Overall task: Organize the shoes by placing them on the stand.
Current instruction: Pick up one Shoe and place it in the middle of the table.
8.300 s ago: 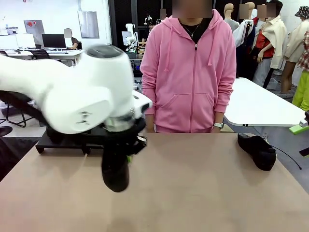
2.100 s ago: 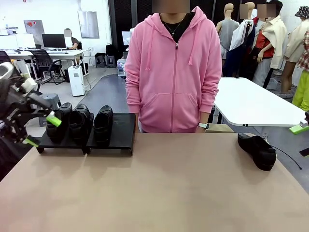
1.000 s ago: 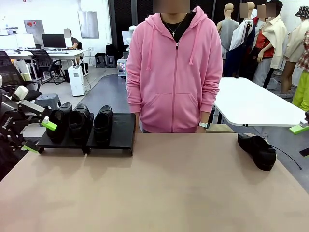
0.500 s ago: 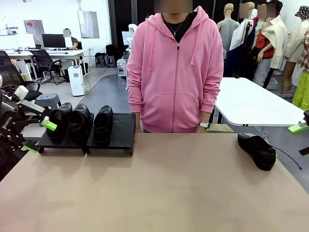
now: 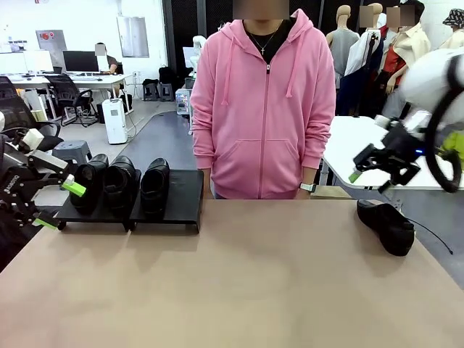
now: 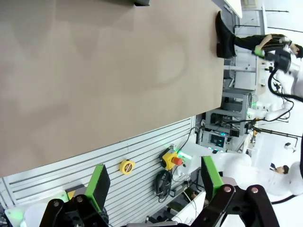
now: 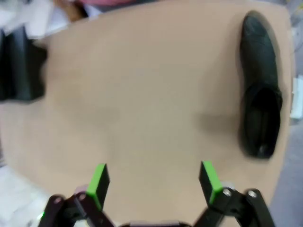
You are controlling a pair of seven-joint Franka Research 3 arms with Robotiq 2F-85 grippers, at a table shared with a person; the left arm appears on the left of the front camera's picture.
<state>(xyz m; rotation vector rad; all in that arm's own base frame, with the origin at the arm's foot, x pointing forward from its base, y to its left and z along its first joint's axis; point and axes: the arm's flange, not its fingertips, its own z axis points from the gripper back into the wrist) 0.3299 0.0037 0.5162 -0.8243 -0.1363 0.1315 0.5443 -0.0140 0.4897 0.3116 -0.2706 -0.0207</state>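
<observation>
With three shoes [image 5: 119, 185] already on the stand [image 5: 181, 203] far left, last shoe [image 5: 386, 225] lying far right, long way near-to-far, well off to the side of right gripper [image 5: 370, 174], open and empty. Left gripper [image 5: 54, 199] open, far off.

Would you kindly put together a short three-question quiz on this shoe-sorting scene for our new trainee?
1. True or false: three shoes sit on the stand.
2. Where does the last shoe lie? A) on the stand B) on the table at the robot's right C) in the person's hand
3. Fill in: the right end effector, off to the side of the lone shoe, has its jaws ____.

Key: 1 true. 2 B; the shoe lies on the table, apart from the stand. 3 open; the left end effector is open too, beside the stand.
</observation>
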